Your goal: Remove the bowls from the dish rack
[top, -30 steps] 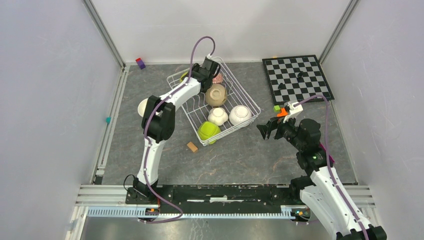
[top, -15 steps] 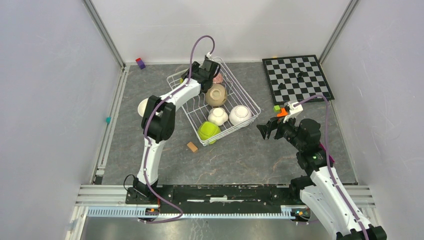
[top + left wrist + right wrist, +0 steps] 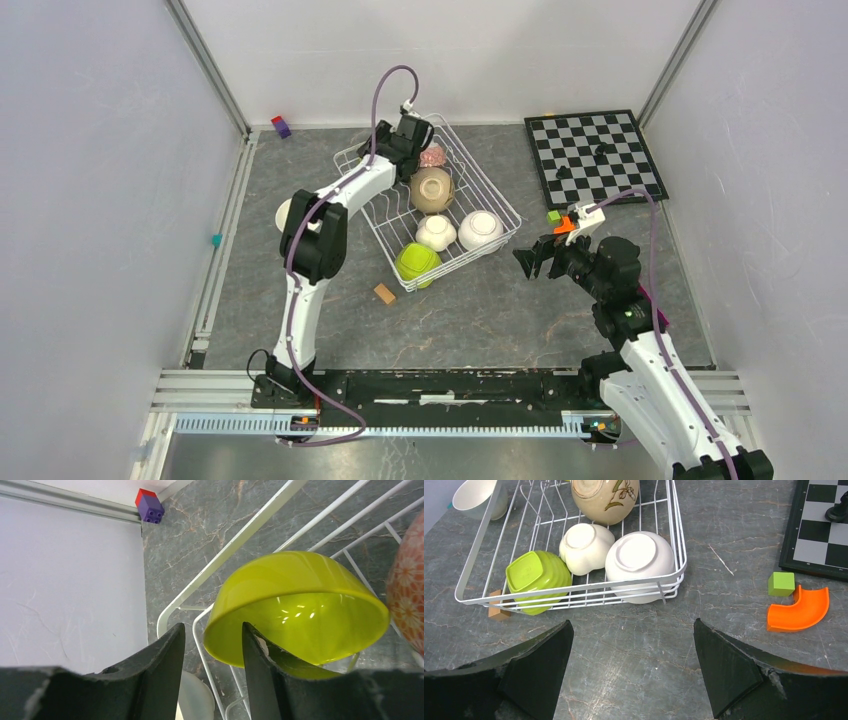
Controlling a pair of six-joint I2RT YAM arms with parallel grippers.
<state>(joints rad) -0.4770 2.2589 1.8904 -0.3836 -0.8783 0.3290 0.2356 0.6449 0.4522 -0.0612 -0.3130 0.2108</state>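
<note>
The white wire dish rack (image 3: 505,215) lies at an angle in the middle of the table. In it are a tan floral bowl (image 3: 431,189), a squarish white bowl (image 3: 436,232), a round white bowl (image 3: 480,229), a ribbed lime bowl (image 3: 416,263) and a pink floral bowl (image 3: 433,156). My left gripper (image 3: 395,140) is at the rack's far corner. In the left wrist view it (image 3: 212,626) is open, its jaws straddling the rim of a smooth lime bowl (image 3: 295,605), with a gap on the left. Another white bowl (image 3: 288,212) sits on the table left of the rack. My right gripper (image 3: 530,262) is open and empty.
A chessboard (image 3: 595,155) with dark pieces lies at the far right. An orange curved piece (image 3: 799,610) and a green cube (image 3: 781,583) lie right of the rack. A wooden block (image 3: 384,293) sits by the rack's near corner. A purple-red block (image 3: 281,126) is by the far wall.
My left gripper has shifted a little left and farther back, toward the rack's far corner. The right arm and the bowls have not moved.
</note>
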